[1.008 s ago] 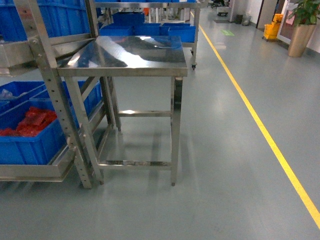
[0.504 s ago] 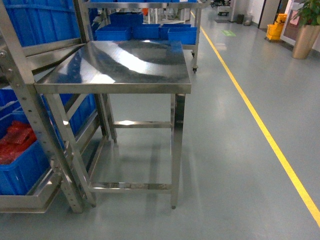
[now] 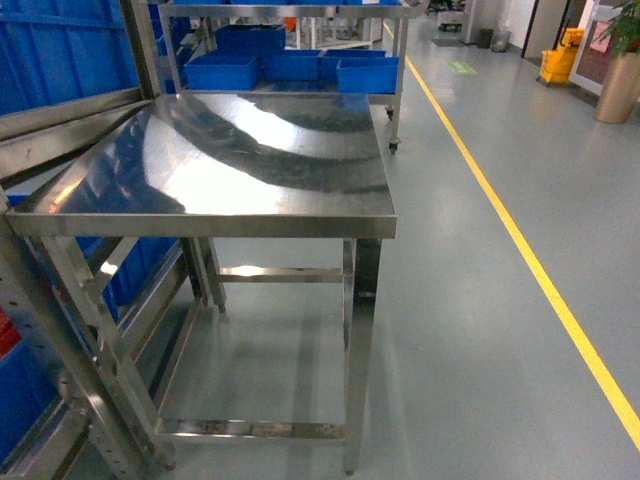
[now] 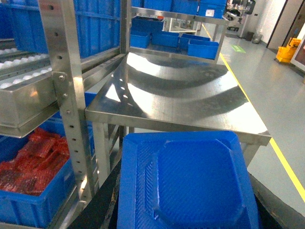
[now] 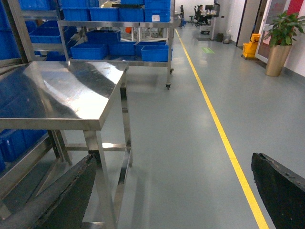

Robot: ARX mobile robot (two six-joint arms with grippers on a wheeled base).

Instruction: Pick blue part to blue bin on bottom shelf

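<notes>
A steel desk (image 3: 230,170) is seen in the middle, its shiny top bare of parts. A rack post (image 3: 140,45) and blue crate walls (image 3: 60,50) are seen at left. Blue bins (image 3: 290,68) are shelved behind. A yellow line (image 3: 520,250) is painted along the grey floor (image 3: 480,330) at right.

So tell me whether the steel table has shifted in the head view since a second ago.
Yes. The steel table looms larger and lower against the yellow floor line; the camera likely advanced.
</notes>
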